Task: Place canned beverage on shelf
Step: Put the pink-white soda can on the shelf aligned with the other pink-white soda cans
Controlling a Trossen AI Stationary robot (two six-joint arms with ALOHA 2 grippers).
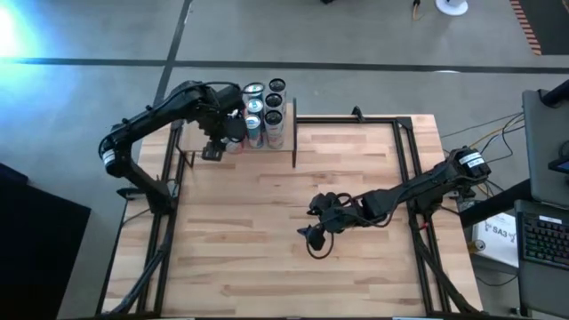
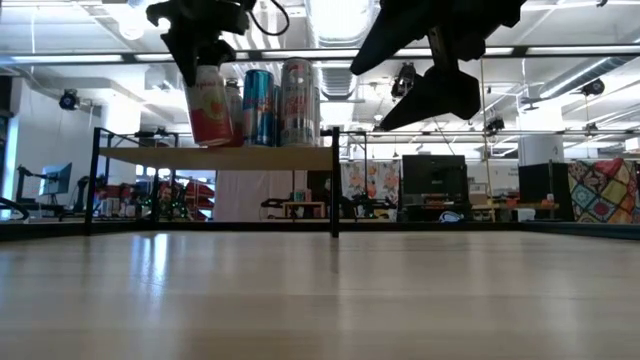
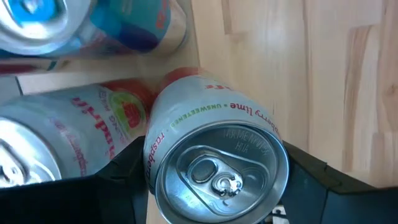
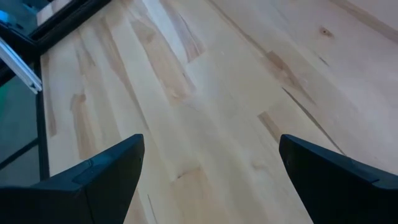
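At the eleven o'clock corner of the worktop [image 1: 356, 249] in the high view, the left end effector [image 1: 233, 130] sits over the shelf [image 1: 286, 142], grasping a pink-and-white can [image 1: 235, 135] near the middle of the shelf's six o'clock edge. Six more cans [image 1: 265, 108] stand in a cluster just beside it, lids facing the camera. The right end effector [image 1: 313, 238] hangs over the worktop's middle, toward four o'clock and well apart from the shelf, fingers spread and holding nothing.

In the low view the held can [image 2: 210, 105] has its long axis nearly vertical, its top leaning slightly toward nine o'clock, its base at or just above the shelf board [image 2: 215, 157]; I cannot tell whether it touches. The left end effector [image 2: 200, 45] clamps its upper part. A blue can [image 2: 258, 105] and a silver can [image 2: 298, 100] stand upright at its three o'clock side.

The left wrist view looks onto the held can's lid [image 3: 222, 177] with its pull tab, a dark finger [image 3: 305, 180] on each side pressing the wall. Neighbouring cans [image 3: 68, 143] lie close by.

The right wrist view shows two dark fingers [image 4: 106, 171] wide apart over bare wood.
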